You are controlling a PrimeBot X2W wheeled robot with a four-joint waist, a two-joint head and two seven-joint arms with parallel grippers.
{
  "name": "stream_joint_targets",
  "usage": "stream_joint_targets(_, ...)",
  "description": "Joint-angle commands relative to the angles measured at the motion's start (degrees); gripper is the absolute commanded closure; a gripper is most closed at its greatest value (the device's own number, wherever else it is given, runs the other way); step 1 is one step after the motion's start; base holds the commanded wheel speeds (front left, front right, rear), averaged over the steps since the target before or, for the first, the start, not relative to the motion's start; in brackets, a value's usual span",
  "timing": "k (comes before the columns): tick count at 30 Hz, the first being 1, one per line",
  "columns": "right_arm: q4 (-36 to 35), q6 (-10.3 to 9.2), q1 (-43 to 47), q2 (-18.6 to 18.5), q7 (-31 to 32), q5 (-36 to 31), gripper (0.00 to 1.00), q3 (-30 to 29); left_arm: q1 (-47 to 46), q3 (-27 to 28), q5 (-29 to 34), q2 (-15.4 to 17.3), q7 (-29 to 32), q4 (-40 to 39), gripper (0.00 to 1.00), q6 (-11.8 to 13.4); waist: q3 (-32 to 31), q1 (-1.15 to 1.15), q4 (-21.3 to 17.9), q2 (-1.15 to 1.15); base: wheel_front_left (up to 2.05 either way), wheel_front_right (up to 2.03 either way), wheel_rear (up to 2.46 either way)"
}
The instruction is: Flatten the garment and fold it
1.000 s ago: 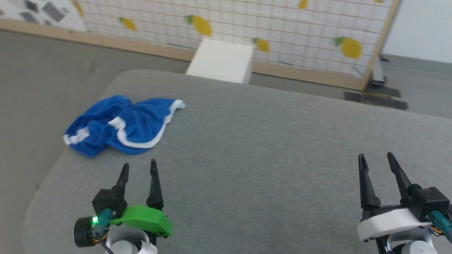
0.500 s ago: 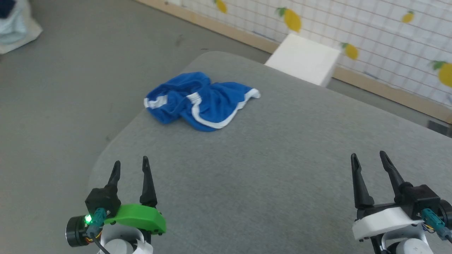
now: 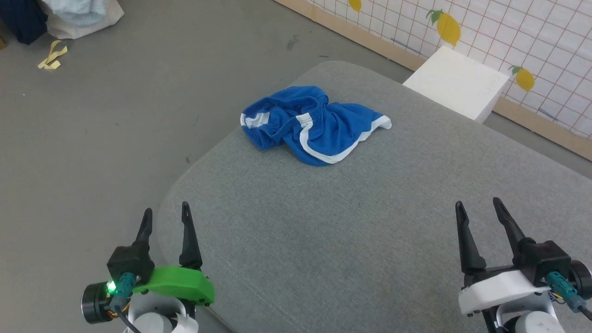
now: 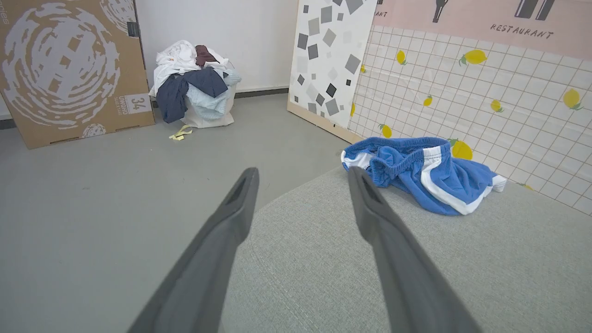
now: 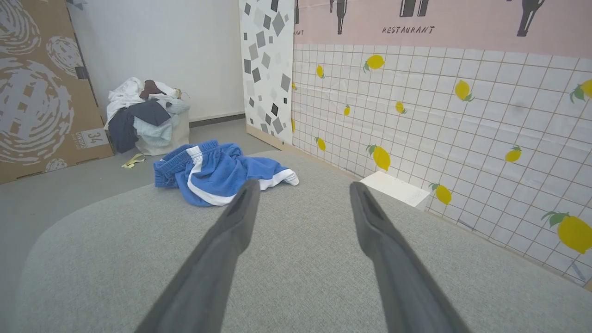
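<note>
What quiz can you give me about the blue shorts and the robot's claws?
1. True or false: the blue shorts lie flat and neatly folded.
2. Where on the grey padded table are the shorts? A: in its middle. B: near its far left corner. C: at its near edge.
3. Fill in: the left claw and the right claw are both ____.
Key: 1 false, they are crumpled. 2 B. 3 open, holding nothing.
</note>
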Motion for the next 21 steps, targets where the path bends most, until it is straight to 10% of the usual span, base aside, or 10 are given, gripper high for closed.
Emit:
stream_joint_targets(1, 0.1, -0.09, -1.0, 0.0, -0.1, -0.2, 0.00, 0.1, 0.4, -0.1, 0.4, -0.2, -0.3, -0.2, 0.00, 0.2, 0.3, -0.01, -0.3, 0.00, 0.00, 0.00, 0.00)
stream_joint_targets(11, -3.0, -0.09, -3.1, 0.0, 1.3, -2.4, 0.00, -0.1, -9.2, -0.7, -5.0, -0.3, -0.2, 1.7, 0.00, -3.3, 7.3, -0.01, -3.7, 0.00, 0.00, 0.00, 0.00)
stream_joint_targets(21, -11.0, -0.09, -11.0, 0.0, 4.9, -7.8, 0.00, 0.5, -39.5, 1.0, -11.2, 3.2, 12.4, 14.1, 0.00, -7.7, 25.4, -0.01, -14.0, 0.00, 0.00, 0.00, 0.00)
